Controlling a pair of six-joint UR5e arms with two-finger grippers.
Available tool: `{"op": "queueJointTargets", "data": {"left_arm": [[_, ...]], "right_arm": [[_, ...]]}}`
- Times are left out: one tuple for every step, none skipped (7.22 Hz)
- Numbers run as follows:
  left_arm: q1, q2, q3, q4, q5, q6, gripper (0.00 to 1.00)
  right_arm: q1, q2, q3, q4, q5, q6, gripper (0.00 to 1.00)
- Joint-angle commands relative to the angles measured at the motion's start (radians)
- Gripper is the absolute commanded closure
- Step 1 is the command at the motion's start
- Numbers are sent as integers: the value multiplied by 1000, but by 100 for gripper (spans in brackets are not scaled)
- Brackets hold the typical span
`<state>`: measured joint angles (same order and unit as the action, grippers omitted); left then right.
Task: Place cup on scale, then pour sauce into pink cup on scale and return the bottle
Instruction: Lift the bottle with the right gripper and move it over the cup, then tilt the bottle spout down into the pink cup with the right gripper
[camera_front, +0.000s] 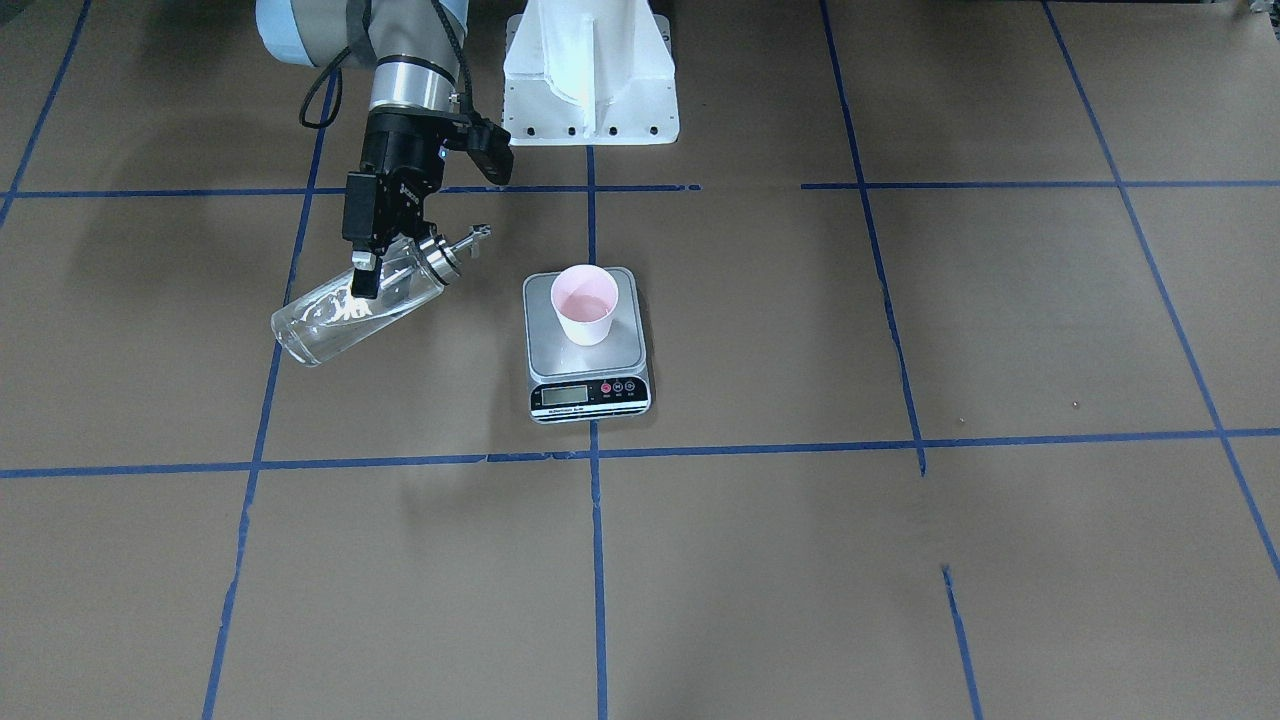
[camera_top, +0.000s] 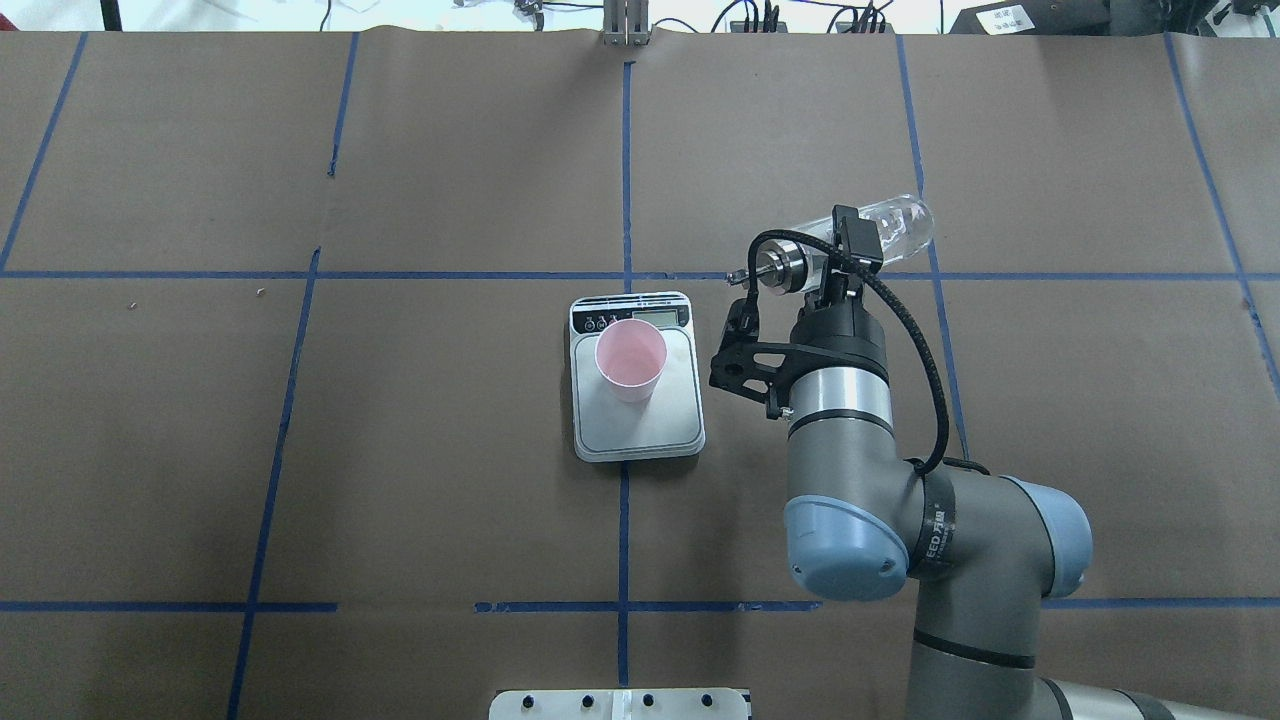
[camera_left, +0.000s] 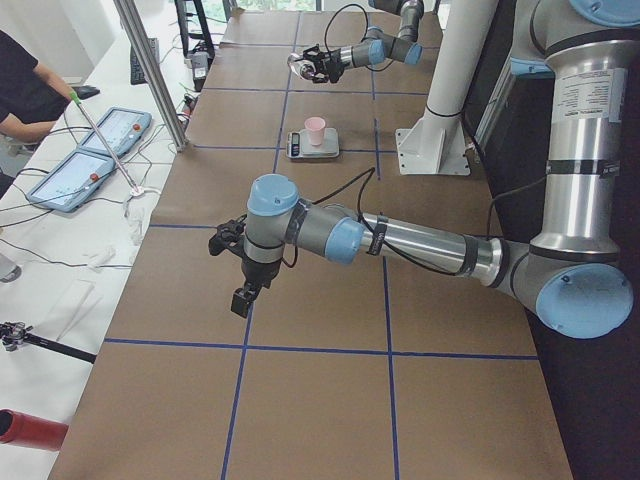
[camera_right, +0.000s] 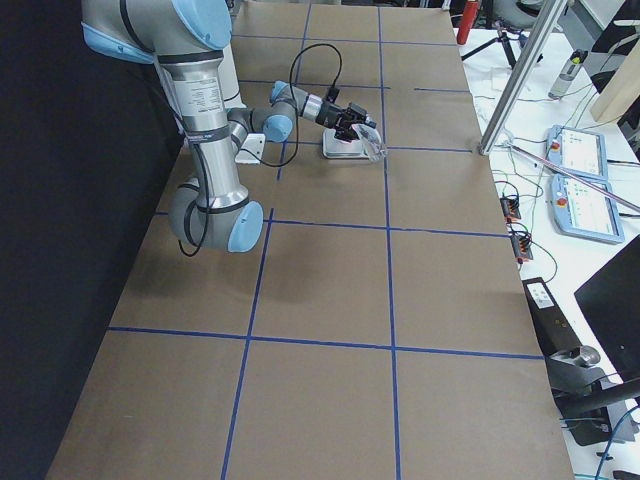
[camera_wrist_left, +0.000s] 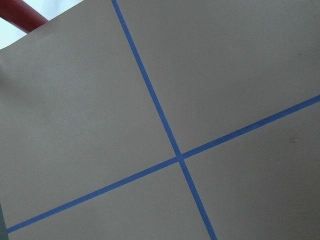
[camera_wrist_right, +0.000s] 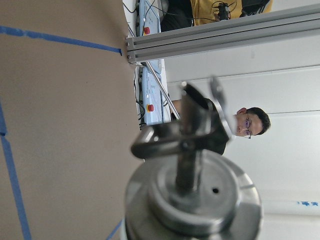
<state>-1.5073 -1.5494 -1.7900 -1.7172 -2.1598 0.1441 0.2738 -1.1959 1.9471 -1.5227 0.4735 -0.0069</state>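
Overhead exterior view shows a table (camera_top: 400, 450) covered in brown paper and crossed by blue tape lines (camera_top: 624, 150). Near the middle sits the scale (camera_top: 650, 425), a small silver-grey rectangle with its display strip on the edge away from the robot. The cup (camera_top: 630, 358), pale pink and upright, stands on the scale's platform, toward the display end and well inside the edges.

To the robot's right of the scale, the right gripper (camera_top: 850, 250) is clamped across the bottle (camera_top: 890, 228), a clear glass cylinder held above the table. The bottle lies tilted, close to horizontal, with its silver cap (camera_top: 785, 268) and thin spout pointing toward the scale. The spout is near the scale but apart from the cup.

From the front-facing camera, the right gripper (camera_front: 362, 275) grips the bottle (camera_front: 330, 320) just behind the cap, and the glass base hangs lower than the spout end. The cup (camera_front: 585, 305) shows a pink inside. Whether it holds any sauce cannot be told, and the liquid inside the bottle is not clearly visible.

The right wrist camera looks along the bottle at its silver cap (camera_wrist_right: 192, 200), very close.

At the table's left end, the left gripper (camera_left: 242, 298) hangs above bare paper, well away from the scale (camera_left: 312, 148). Whether its fingers are apart or together cannot be told.
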Motion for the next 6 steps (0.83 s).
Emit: {"op": "queueJointTargets", "data": {"left_arm": [[-1,0,3,2,2,0,0],[-1,0,15,-4,0,0,0],[-4,-1,24,-7,0,0,0],[-4,-1,23,-5,-3,0,0],[-4,-1,24,-5,0,0,0],[-4,-1,27,-5,0,0,0]], "right_arm": [[-30,18,-16,-50,-71,-10,100],[-38,19,-34,-50,-87,-10,100],[-41,42,-69,-50,-88,-10,100],[-45,64,-97,-50,-99,-10,100],[-54,62,-109,-50,-128,-12,100],[-59,64,-116,-50,-131,-15,100]]}}
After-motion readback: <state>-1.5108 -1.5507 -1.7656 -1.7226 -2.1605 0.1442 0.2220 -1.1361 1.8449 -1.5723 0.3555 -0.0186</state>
